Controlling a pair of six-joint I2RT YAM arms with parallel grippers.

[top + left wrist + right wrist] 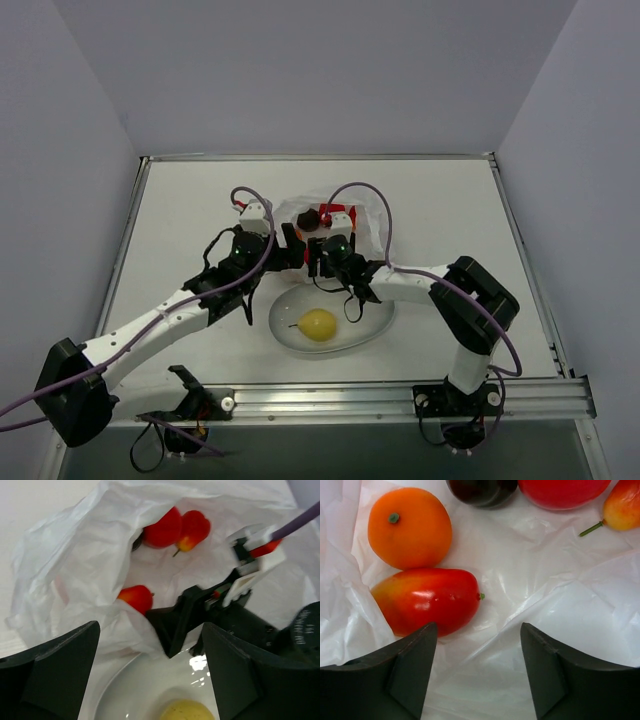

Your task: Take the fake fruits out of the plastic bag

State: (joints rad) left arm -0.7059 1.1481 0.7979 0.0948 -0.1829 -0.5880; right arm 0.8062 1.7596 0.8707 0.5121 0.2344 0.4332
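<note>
The plastic bag lies open behind the white oval plate. The yellow pear sits on the plate. My right gripper is open and empty inside the bag's mouth, just short of the red-orange elongated fruit. Beyond it lie the orange, dark plum, red round fruit and small red fruit. My left gripper is open and empty over the plate's far rim, beside the bag, touching nothing.
My two grippers are close together at the bag's mouth. The right gripper's black fingers show in the left wrist view. Purple cables loop over both arms. A metal rail runs along the table's near edge.
</note>
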